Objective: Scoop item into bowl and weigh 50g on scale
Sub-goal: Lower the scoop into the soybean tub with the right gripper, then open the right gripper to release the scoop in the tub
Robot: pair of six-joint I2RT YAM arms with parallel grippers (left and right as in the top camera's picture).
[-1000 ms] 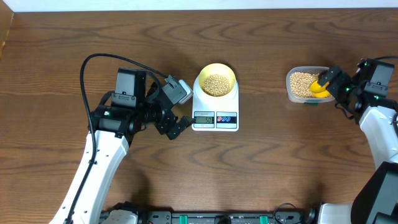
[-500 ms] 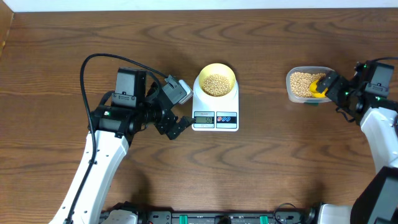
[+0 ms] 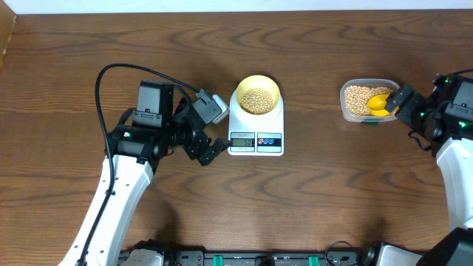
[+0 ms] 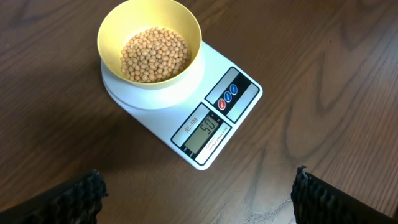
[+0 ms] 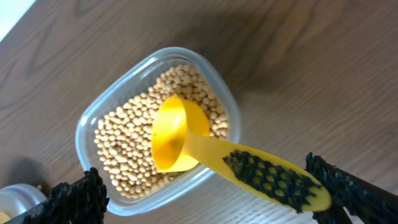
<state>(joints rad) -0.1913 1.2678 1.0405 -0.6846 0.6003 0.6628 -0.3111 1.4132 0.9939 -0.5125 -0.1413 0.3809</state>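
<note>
The pale-yellow bowl point(image 3: 274, 87) holds tan beans point(image 3: 257, 100) and stands on the white scale point(image 3: 256, 145). In the left wrist view the bowl point(image 4: 189, 31) with beans point(image 4: 153, 53) sits on the scale point(image 4: 245, 93), whose display point(image 4: 205, 129) reads 50. My left gripper point(image 3: 216, 130) is open and empty, just left of the scale; its fingers point(image 4: 198, 183) sit wide apart. My right gripper point(image 3: 406, 108) is open, just right of the yellow scoop point(image 3: 378, 104). The scoop point(image 5: 174, 134) lies free in the tub, its handle between my spread fingers point(image 5: 204, 177).
A clear plastic tub point(image 3: 344, 90) of beans point(image 3: 357, 100) stands at the right; in the right wrist view the tub point(image 5: 84, 127) holds the scoop's cup, with the handle over its rim. The left arm's black cable point(image 3: 118, 68) arcs over the table's left side.
My right gripper has let go of the scoop and drawn back to the right. The scoop now rests in the tub. The left arm, bowl and scale have not moved.
</note>
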